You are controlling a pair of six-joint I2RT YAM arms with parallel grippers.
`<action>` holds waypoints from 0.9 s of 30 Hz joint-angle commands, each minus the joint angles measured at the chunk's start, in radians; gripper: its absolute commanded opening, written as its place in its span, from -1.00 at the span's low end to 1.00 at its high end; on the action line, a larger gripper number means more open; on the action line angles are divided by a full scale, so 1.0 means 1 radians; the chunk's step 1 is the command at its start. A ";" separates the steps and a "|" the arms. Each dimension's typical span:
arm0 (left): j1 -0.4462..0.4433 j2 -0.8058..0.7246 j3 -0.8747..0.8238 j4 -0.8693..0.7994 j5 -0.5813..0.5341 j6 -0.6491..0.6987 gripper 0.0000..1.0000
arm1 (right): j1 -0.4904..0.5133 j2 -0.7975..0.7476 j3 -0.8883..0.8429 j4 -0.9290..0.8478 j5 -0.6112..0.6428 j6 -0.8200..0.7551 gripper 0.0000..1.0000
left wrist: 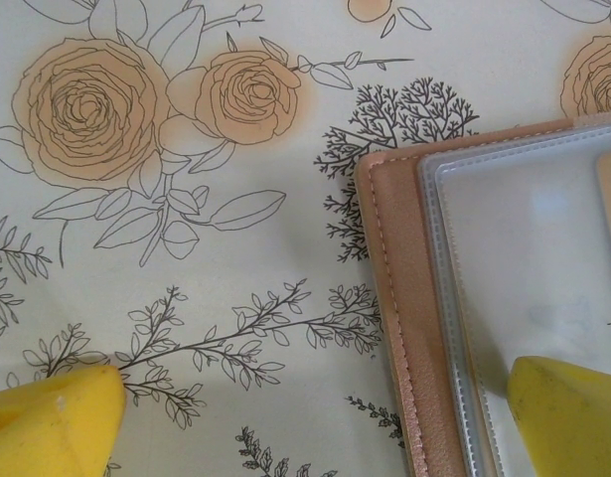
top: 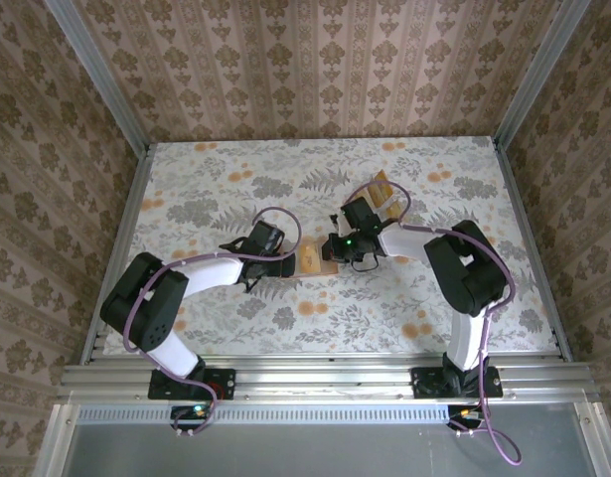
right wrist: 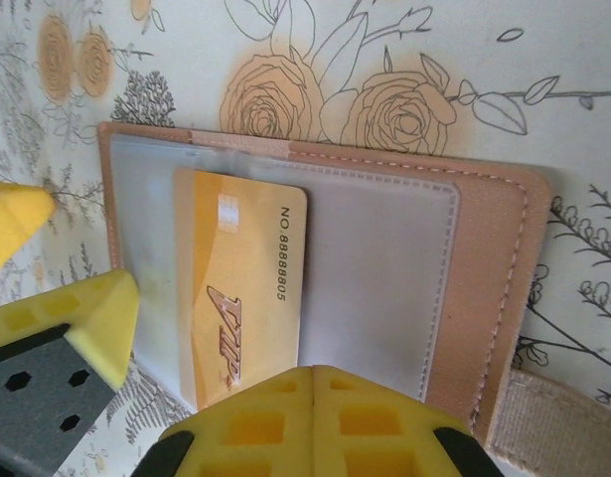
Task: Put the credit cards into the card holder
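Left arm (top: pixel 201 268) and right arm (top: pixel 414 241): white shells, black joints, purple cables (top: pixel 275 211) looping overhead. Left tool (left wrist: pixel 310 427), smooth yellow pads (left wrist: pixel 52 422). Right tool (right wrist: pixel 313 397), yellow waffle-grid fingers (right wrist: pixel 255 427), green light (top: pixel 350 240) glowing.

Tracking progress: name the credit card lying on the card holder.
The gold VIP card, lying on the open card holder; the other cards sit farther back, apart from it.

The card holder (right wrist: pixel 494 258) has a matt, leather-like salmon cover with fine stitching along its edge. Its inner sleeves are clear, glossy plastic. The credit card (right wrist: pixel 240 288) looks like smooth, shiny golden plastic. A smooth, matt printed floral sheet covers the desk (left wrist: pixel 235 298). The right tool (right wrist: pixel 313 407) has matt yellow, waffle-moulded pads.
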 commanded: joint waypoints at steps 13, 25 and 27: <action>0.004 0.005 -0.029 -0.017 0.022 0.003 1.00 | 0.055 0.077 0.099 -0.089 0.034 -0.030 -1.00; 0.049 -0.075 0.017 -0.100 0.031 0.007 1.00 | 0.072 0.111 0.127 -0.108 0.041 -0.036 -1.00; 0.078 -0.090 0.028 -0.134 0.033 0.000 1.00 | 0.071 0.113 0.132 -0.114 0.045 -0.035 -1.00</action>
